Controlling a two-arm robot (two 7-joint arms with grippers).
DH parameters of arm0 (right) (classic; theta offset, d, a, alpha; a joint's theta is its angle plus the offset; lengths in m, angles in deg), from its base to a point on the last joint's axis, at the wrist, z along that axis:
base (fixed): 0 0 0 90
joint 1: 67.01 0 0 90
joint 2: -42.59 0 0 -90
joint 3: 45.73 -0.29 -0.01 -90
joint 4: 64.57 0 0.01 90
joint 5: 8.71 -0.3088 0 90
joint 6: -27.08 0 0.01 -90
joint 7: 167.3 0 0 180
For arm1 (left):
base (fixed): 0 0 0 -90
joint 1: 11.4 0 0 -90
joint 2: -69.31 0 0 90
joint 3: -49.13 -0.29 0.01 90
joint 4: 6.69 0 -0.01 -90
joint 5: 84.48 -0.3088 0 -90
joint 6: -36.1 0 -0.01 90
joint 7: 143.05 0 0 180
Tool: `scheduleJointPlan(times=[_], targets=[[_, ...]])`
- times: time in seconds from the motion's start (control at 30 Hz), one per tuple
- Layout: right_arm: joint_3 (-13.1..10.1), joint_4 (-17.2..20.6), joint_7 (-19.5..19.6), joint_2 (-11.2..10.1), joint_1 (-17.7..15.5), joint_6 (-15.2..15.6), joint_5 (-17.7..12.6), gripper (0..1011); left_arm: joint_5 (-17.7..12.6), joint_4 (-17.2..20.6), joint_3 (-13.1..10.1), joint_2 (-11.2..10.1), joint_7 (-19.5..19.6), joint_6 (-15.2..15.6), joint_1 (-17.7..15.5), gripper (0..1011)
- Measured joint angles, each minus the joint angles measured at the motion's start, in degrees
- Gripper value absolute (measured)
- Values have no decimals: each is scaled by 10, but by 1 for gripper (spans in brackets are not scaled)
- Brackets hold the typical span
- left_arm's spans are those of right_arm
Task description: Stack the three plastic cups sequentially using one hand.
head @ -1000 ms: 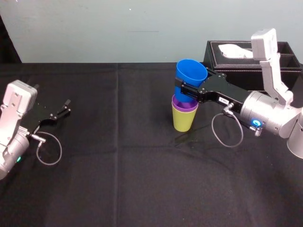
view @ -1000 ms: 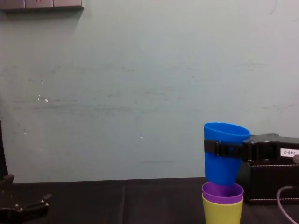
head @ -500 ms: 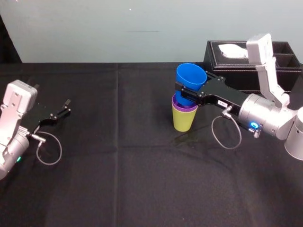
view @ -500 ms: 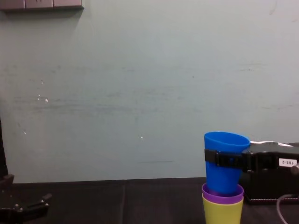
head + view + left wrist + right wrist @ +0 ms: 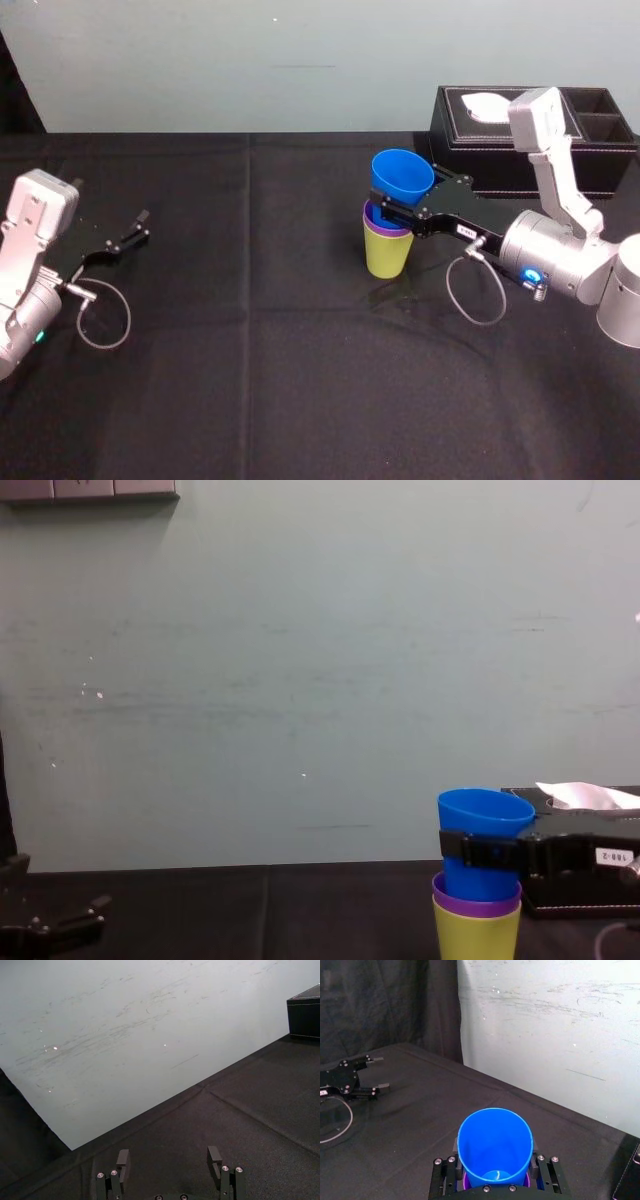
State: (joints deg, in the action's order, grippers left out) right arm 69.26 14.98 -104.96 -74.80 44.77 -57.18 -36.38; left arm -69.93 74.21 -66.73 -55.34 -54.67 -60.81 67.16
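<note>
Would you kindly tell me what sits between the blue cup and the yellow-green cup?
The purple cup: in the chest view its rim shows between the blue cup and the yellow-green cup.

purple cup point(image 5: 372, 220): body hidden | blue cup point(image 5: 402, 172): base hidden

Table point(image 5: 300, 400): fully covered by a black cloth point(image 5: 180, 420), back edge butts against the pale wall. Cloth has two fold lines, one front-to-back left of centre point(image 5: 247, 250), one running across point(image 5: 330, 310). Directly on it:
- lime cup point(image 5: 385, 255), upright, right of centre. purple cup point(image 5: 372, 224) and blue cup point(image 5: 402, 175) are nested in it, neither touching the cloth.
- black tissue box point(image 5: 480, 150), back right by the wall, near the lime cup but apart from it, white tissue point(image 5: 490, 103) poking out the top.
</note>
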Motion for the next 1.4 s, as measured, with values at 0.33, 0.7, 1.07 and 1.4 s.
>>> scheduleJointPlan(times=[0.33,0.7,1.07,1.4], targets=[[0,1,0,0,0,0,-2,784,0,0,0,0,0,0,0,1011],[0,2,0,-1,0,1,-3,1000,0,0,0,0,0,0,0,1011],[-4,8,0,-4,-4,1,-3,1000,0,0,0,0,0,0,0,1011],[-49,65,86,-5,-79,-14,18,1000,0,0,0,0,0,0,0,1011]])
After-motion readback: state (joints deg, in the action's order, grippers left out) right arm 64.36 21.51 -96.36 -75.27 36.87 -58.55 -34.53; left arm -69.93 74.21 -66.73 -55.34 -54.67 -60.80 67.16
